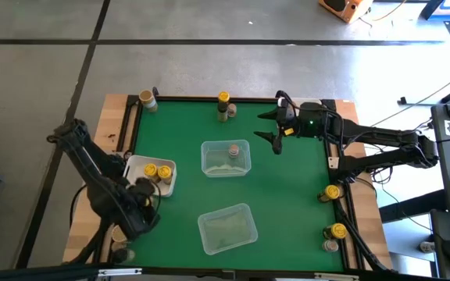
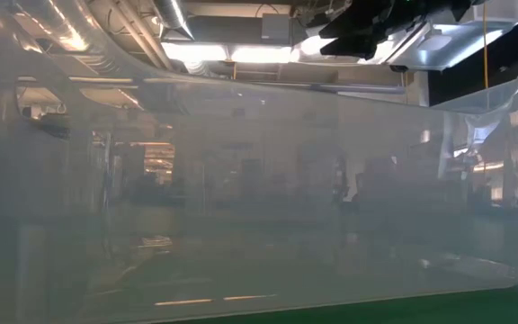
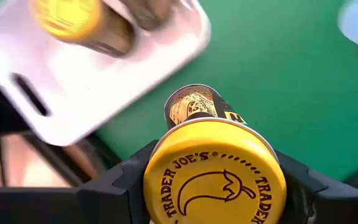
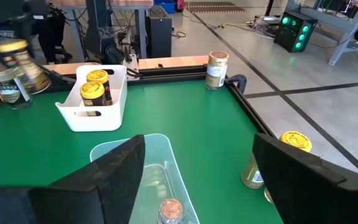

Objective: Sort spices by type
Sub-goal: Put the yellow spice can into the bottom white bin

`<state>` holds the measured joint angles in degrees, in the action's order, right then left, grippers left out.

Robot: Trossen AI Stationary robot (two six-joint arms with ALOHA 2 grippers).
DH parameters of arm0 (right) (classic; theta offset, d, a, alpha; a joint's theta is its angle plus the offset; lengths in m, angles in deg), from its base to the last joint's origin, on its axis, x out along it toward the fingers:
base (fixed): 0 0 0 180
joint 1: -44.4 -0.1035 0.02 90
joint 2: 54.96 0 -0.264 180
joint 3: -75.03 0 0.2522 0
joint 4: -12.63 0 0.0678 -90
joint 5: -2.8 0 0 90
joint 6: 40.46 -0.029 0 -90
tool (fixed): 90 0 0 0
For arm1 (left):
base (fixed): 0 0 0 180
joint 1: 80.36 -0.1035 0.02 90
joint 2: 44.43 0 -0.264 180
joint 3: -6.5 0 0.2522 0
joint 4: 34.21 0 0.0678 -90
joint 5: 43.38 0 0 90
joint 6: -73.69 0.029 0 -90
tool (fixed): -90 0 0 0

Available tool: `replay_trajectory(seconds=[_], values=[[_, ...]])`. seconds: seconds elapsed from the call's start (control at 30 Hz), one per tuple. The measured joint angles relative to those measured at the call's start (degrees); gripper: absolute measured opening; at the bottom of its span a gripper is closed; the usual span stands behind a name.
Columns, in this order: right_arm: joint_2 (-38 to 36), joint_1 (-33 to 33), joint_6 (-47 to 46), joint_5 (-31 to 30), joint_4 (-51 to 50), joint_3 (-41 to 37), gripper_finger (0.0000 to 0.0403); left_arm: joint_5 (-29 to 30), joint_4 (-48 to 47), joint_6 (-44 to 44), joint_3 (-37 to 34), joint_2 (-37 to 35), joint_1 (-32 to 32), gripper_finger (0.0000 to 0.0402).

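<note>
**Dropping the yellow-lid jar in the tray w/o knocking the others**

Left claw (image 3: 213,186) is gripping a yellow-lid Trader Joe's spice jar (image 3: 213,168), fingers closed onto the jar just under the lid, jar pointing toward the white tray (image 3: 114,74). From above, that claw is sitting right by the tray's near corner, front-left of the desk (image 1: 287,195).

Tray's already holding a yellow-lid jar (image 1: 150,169) plus at least one more next to it, so imo the drop spot is the free part of the tray. Tips: bring it in upright, go low before letting go, don't clip the tray wall.

Right claw (image 1: 275,126) is hanging wide open and empty, off the back-right corner of the clear tub (image 1: 226,158) w/ one pinkish-lid jar (image 1: 233,151) inside. Other jars are sitting around the desk edges, back and right side.
</note>
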<state>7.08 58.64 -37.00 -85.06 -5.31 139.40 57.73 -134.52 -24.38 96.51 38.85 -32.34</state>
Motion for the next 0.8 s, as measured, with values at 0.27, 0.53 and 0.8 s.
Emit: replay_trajectory(seconds=[0.27, 0.53, 0.8], values=[[0.0, 0.0, 0.0, 0.0, 0.0, 0.0, 0.0299, 4.9, -3.6, 0.4, -1.0, -1.4, -6.1, 0.0218], [0.0, 0.0, 0.0, 0.0, -0.2, 0.0, 0.0299, 5.5, -0.4, 2.3, -8.2, -1.4, -11.2, 0.022], [0.0, 0.0, 0.0, 0.0, -0.1, 0.0, 0.0299, 5.4, 8.0, 6.3, -13.0, -1.4, -14.4, 0.0221]])
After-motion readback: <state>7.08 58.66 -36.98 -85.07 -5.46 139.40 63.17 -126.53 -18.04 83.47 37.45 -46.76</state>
